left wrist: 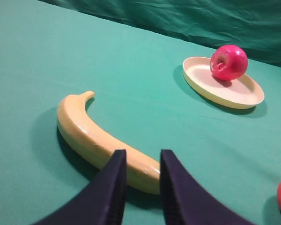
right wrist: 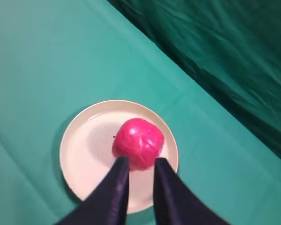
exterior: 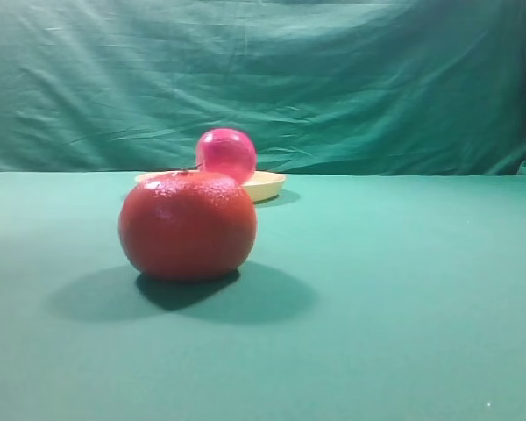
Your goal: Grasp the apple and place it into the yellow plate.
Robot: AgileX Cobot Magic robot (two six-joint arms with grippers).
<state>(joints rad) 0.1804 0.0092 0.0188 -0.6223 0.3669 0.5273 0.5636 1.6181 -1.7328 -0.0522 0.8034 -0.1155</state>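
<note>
From my seat the front camera is partly blocked by the orange-red fruit [exterior: 188,225] — round, pebbly-skinned, sitting close to the lens and hiding part of the yellow plate [exterior: 267,185] behind it. The apple [right wrist: 138,143], glossy pink-red with a dimpled top, sits in that plate, off centre toward one rim. A banana [left wrist: 94,136] with smooth pale yellow skin lies curved on the green cloth [left wrist: 131,75] just under my left gripper [left wrist: 143,187], well apart from the plate. I can read no labels or writing anywhere. The left fingers stand a little apart with nothing between them. My right gripper [right wrist: 140,190] hangs above the plate — its dark fingers are drawn nearly together, empty, the apple below them. A wrinkled green backdrop [exterior: 263,79] closes the rear.
</note>
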